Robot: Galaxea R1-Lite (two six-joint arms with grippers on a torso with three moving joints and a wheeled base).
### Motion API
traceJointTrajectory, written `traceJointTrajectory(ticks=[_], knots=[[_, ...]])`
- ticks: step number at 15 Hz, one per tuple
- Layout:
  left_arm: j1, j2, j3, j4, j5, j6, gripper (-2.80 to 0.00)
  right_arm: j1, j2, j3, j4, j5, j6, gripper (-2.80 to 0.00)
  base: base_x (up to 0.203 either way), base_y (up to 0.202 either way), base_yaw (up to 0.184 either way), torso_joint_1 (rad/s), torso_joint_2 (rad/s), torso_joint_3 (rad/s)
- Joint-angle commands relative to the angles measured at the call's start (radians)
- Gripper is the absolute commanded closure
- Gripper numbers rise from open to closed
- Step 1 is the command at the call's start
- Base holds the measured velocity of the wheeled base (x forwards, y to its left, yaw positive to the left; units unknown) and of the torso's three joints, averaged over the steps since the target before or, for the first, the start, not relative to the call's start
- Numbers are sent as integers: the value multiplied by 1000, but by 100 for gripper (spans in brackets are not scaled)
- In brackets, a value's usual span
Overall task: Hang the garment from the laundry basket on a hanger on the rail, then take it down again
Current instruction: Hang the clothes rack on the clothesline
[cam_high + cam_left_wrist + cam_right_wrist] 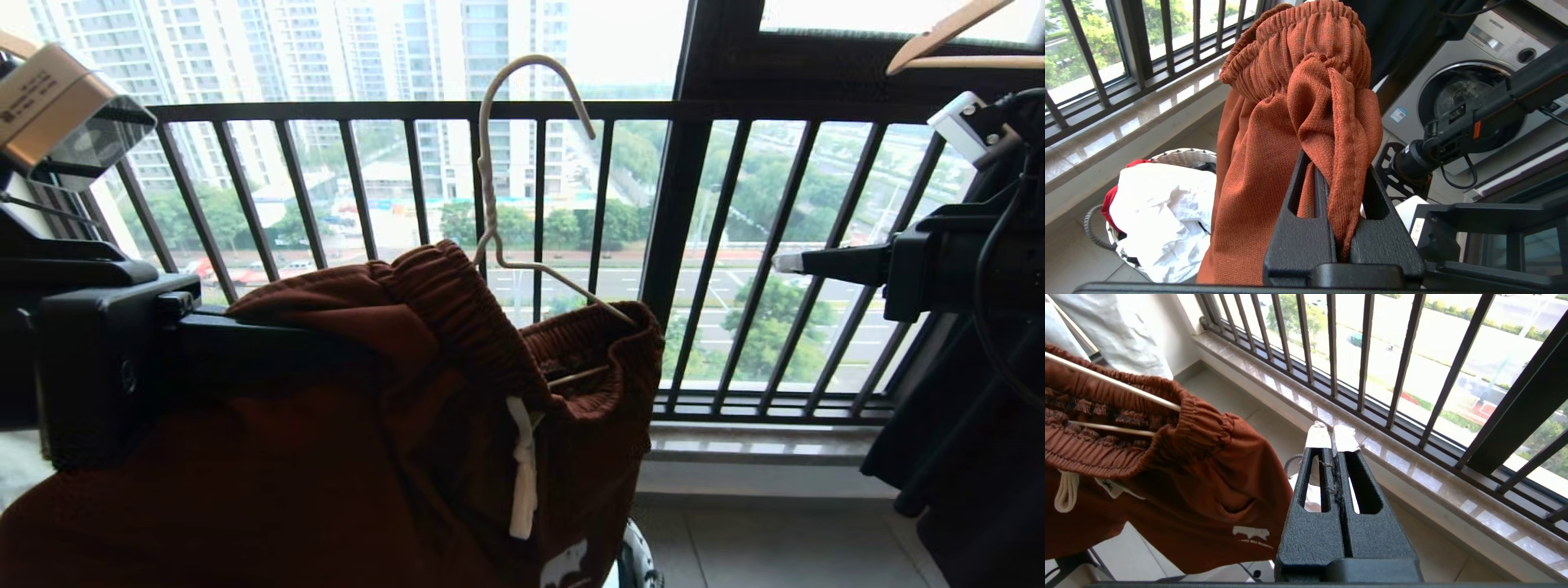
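My left fingers (1337,228) are clamped on a fold of the rust-brown shorts (392,408), held aloft, the hanger (522,188) threaded through the waistband, hook upward. My right fingers (1331,437) are pressed together, empty, just beside. The rail is probably overhead, unseen.
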Motion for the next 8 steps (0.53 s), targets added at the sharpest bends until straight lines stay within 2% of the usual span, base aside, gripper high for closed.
traceJointTrajectory(ticks=[1,8], knots=[[-11,0,2,1,-4,-1,0,0,2,0,-1,3,0,0,0,0,0,194,-494,-299],[-42,-6,18,0,-4,-3,0,0,0,1,-1,3,-2,0,0,0,0,218,-522,-307]])
